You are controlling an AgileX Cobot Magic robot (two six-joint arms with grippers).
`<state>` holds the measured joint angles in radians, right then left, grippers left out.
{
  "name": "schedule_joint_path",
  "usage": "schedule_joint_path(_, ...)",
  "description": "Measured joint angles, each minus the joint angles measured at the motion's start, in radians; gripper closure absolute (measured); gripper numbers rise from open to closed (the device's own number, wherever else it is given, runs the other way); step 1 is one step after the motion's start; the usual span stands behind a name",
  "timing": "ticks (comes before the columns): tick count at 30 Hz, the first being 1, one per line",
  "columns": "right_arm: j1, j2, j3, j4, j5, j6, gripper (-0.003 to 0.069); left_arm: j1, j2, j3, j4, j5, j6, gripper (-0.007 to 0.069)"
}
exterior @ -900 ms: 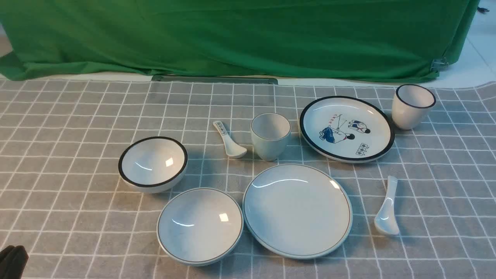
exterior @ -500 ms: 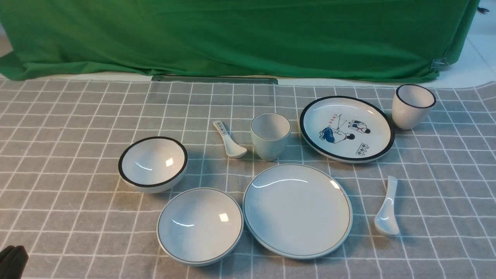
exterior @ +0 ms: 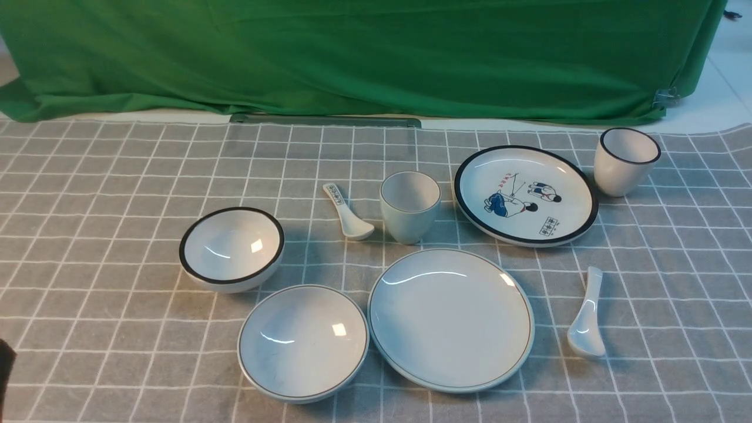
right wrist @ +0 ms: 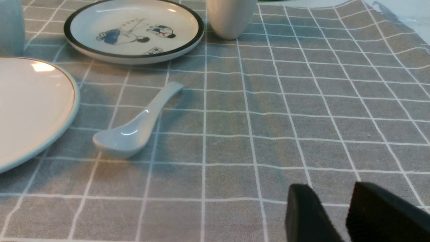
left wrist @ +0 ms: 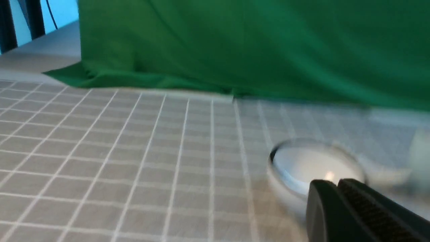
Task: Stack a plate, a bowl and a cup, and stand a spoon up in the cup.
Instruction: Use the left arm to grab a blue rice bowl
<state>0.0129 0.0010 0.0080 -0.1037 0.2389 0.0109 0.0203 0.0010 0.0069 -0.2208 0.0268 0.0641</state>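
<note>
The plain plate lies front centre, with the shallow thin-rimmed bowl touching its left side. The faint-rimmed cup stands upright behind the plate. The plain white spoon lies right of the plate, and it also shows in the right wrist view. My left gripper is shut and empty, high over the cloth at the front left. My right gripper is open by a small gap and empty, over bare cloth to the right of the spoon. It is out of the front view.
A black-rimmed bowl, a marked spoon, a cartoon plate and a black-rimmed cup also stand on the checked cloth. A green drape hangs behind. A dark part of the left arm shows at the left edge.
The dark part of the left arm at the front left corner has slid further out of the front view. The dishes have not moved.
</note>
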Motion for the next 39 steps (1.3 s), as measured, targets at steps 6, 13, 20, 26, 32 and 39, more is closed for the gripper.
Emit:
schedule_joint_path(6,0.000,0.000,0.000,0.000,-0.002,0.000,0.0418,0.000,0.000,0.000,-0.145,-0.203,-0.179,0.0607)
schedule_joint_path(13,0.003,0.000,0.000,0.038,-0.147,0.136,0.0418,0.000,0.000,0.000,-0.152,-0.490,-0.343,0.0607)
schedule_joint_path(20,0.006,0.000,0.000,0.056,-0.415,0.459,0.0418,0.000,0.133,-0.260,0.024,-0.396,-0.510,0.0607)
schedule_joint_path(26,0.008,0.000,0.000,0.056,-0.478,0.501,0.0418,-0.030,0.502,-0.736,0.150,0.310,-0.491,0.0607)
schedule_joint_path(32,0.015,-0.001,-0.008,0.056,-0.464,0.603,0.0446,-0.075,0.892,-0.915,-0.124,0.759,-0.032,0.0607)
schedule_joint_path(39,0.214,0.149,-0.346,0.065,0.154,0.458,0.0629,-0.258,1.234,-0.921,-0.113,0.822,0.036,0.0620)
